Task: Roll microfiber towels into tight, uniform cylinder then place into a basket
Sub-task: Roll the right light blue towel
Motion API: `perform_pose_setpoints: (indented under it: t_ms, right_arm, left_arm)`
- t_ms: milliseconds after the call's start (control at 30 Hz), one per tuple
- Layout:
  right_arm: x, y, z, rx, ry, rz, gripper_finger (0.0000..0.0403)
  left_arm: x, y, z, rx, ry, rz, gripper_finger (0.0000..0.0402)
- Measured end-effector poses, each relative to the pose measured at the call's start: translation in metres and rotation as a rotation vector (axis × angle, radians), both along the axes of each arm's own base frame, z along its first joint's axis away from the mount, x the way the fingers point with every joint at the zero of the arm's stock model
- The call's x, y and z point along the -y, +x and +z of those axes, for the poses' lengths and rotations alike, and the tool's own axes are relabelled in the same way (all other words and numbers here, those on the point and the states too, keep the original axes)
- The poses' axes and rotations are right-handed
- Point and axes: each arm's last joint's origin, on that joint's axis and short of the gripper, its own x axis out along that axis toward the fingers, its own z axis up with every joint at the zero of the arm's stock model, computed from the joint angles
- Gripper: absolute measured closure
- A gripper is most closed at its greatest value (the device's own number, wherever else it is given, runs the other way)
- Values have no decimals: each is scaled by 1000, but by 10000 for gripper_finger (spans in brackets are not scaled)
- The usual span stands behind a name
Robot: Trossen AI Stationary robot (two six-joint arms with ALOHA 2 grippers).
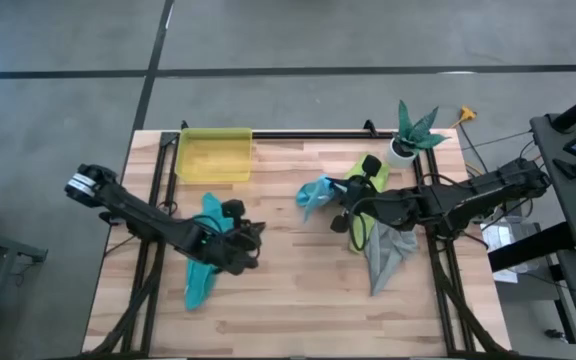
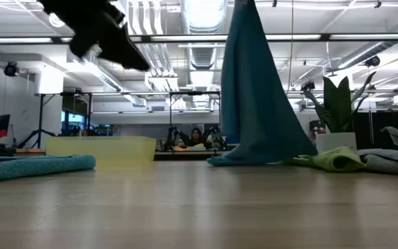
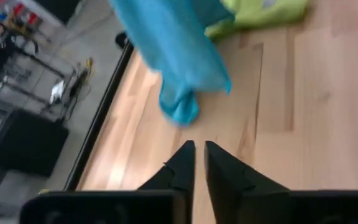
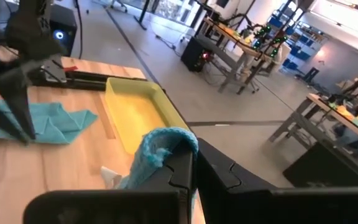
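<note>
Leftmost, the left gripper (image 1: pixel 251 238) hovered over the table's (image 1: pixel 298 310) left half, well up and to the right of the teal towel (image 1: pixel 204 262), which lay flat in a long strip; its two fingers (image 3: pixel 183 163) stood nearly together with a thin gap and nothing between them. Behind it, at the far left edge, the yellow basket (image 1: pixel 213 157) sat with nothing visible inside. Toward the centre, the light blue towel (image 1: pixel 315 196) hung lifted, clenched in the right gripper (image 1: pixel 340 205); in the low view it draped as a tall cone (image 2: pixel 254 104) whose lower edge met the tabletop, and in the right wrist view a fold of it bulged over the pinched fingertips (image 4: pixel 182 163). Farther right, the lime green towel (image 1: pixel 366 178) lay crumpled partly under the right arm, with the grey towel (image 1: pixel 388 254) spread just nearer the front edge and touching it. At the far right corner stood a white plant pot (image 1: pixel 401 150).
</note>
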Motion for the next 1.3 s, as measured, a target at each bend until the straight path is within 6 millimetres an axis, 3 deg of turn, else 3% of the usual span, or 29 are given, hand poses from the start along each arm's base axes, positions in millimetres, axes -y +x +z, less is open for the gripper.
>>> perform_pose_setpoints:
  t_ms: [433,600,1000,1300]
  right_arm:
    - [0,1,1,30,31,-6,394]
    - [0,1,1,29,31,-6,394]
    - [0,1,1,37,43,-9,394]
    - [0,1,-1,24,42,-10,394]
  left_arm:
    - [-15,53,-58,270,-79,28,157]
    - [-9,76,-72,337,-79,13,99]
    - [-6,135,-84,420,-28,142,79]
    - [-29,145,-96,371,120,327,79]
